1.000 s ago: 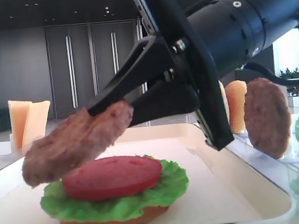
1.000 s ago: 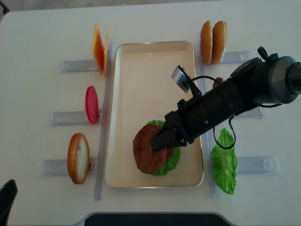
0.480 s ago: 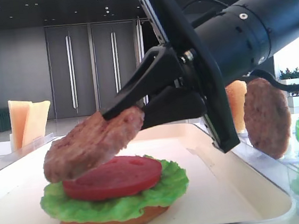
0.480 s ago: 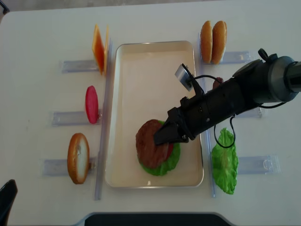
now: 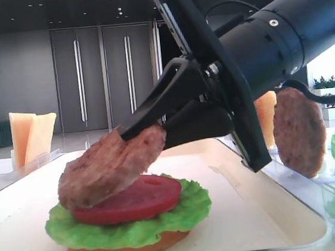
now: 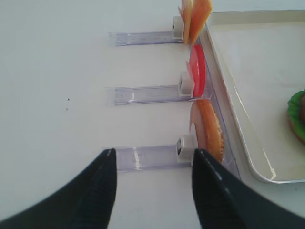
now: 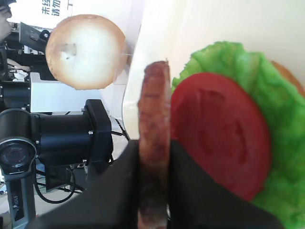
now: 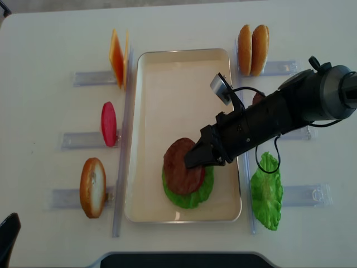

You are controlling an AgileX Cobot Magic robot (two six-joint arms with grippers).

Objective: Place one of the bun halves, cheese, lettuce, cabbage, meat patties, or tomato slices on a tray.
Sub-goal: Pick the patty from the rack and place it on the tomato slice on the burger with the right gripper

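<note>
My right hand [image 8: 196, 157] is clamped on one edge of a meat patty [image 5: 109, 164], and since a second ago I have carried it from left of the stack to directly over the tomato slice [image 5: 136, 198]. The patty tilts, low edge touching the tomato, high edge in my grip. Lettuce [image 5: 165, 218] and a bun half [image 5: 126, 249] lie beneath, near the tray [image 8: 167, 72] front rim; the far tray stays bare. My left hand [image 6: 152, 176] hangs open over the counter [image 6: 57, 71].
</note>
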